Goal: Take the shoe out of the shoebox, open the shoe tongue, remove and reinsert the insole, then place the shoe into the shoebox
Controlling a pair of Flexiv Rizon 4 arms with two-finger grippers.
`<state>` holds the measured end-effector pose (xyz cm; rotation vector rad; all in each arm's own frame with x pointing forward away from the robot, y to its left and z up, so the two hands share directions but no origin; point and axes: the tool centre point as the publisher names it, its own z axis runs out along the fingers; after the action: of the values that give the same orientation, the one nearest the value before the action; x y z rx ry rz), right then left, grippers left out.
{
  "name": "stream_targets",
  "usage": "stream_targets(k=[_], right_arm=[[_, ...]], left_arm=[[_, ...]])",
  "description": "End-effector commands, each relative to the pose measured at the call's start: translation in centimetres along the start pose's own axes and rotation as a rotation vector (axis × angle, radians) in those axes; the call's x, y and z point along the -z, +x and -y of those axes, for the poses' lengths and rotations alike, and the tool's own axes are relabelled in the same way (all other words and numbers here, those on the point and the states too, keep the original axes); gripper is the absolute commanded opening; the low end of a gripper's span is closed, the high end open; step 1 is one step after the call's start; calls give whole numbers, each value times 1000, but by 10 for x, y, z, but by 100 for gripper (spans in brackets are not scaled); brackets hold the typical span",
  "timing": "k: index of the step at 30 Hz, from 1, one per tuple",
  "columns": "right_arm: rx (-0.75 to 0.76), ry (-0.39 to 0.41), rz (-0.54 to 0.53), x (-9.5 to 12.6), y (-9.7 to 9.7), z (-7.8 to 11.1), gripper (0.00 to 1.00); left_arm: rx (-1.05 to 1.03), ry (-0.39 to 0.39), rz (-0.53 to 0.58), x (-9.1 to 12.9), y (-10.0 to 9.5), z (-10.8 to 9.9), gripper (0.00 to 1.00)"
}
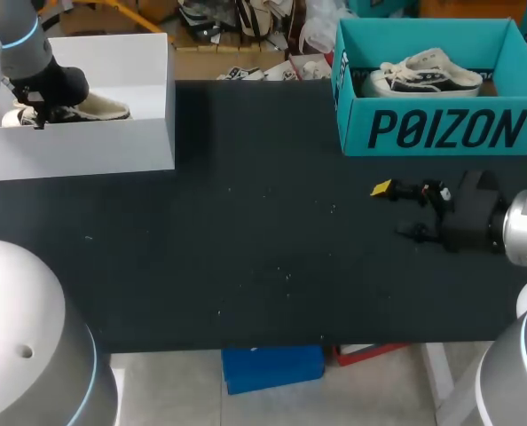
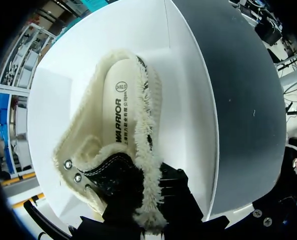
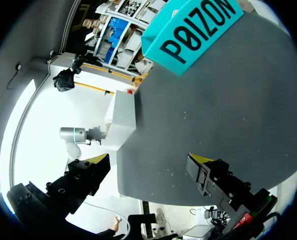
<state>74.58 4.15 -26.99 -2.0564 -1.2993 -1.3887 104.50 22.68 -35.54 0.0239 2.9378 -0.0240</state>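
Note:
A white shoebox (image 1: 95, 146) stands at the table's back left with a cream, fleece-lined shoe (image 1: 86, 110) inside it. My left gripper (image 1: 40, 114) reaches down into this box. In the left wrist view the shoe (image 2: 123, 115) lies in the white shoebox (image 2: 183, 100) with its insole showing, and the left gripper (image 2: 149, 200) is shut on the fleecy collar at the lace end; its tips are hidden by the fleece. My right gripper (image 1: 398, 210) hangs open over the table's right side with nothing between its fingers (image 3: 148, 160).
A teal shoebox (image 1: 441, 129) with a second cream and black shoe (image 1: 428, 75) in it stands at the back right, just beyond the right gripper. The teal shoebox (image 3: 193, 25) and the white shoebox (image 3: 123, 120) show ahead in the right wrist view.

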Motion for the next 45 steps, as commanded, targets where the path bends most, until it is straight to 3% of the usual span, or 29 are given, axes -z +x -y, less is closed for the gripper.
stream_targets(k=[1,5,12,18,20,22,28,34,45], right_arm=[[-1,0,2,-1,1,0,100],[-1,0,2,-1,1,0,100],[-1,0,2,-1,1,0,100],[-1,0,2,-1,1,0,100],[-1,0,2,-1,1,0,100],[-1,0,2,-1,1,0,100],[-1,0,2,-1,1,0,100],[-1,0,2,-1,1,0,100],[-1,0,2,-1,1,0,100]], left_arm=[[-5,-1,-7,0,-4,0,23],[-28,1,-3,13,-7,2,36],[-41,-3,42,47,-20,3,32],[-48,-12,66,76,-35,8,42],[-57,-10,67,83,-36,11,51],[-57,7,60,89,-36,15,100],[-49,84,-4,104,-23,30,100],[-94,36,-45,119,0,55,100],[-94,36,-45,119,0,55,100]])
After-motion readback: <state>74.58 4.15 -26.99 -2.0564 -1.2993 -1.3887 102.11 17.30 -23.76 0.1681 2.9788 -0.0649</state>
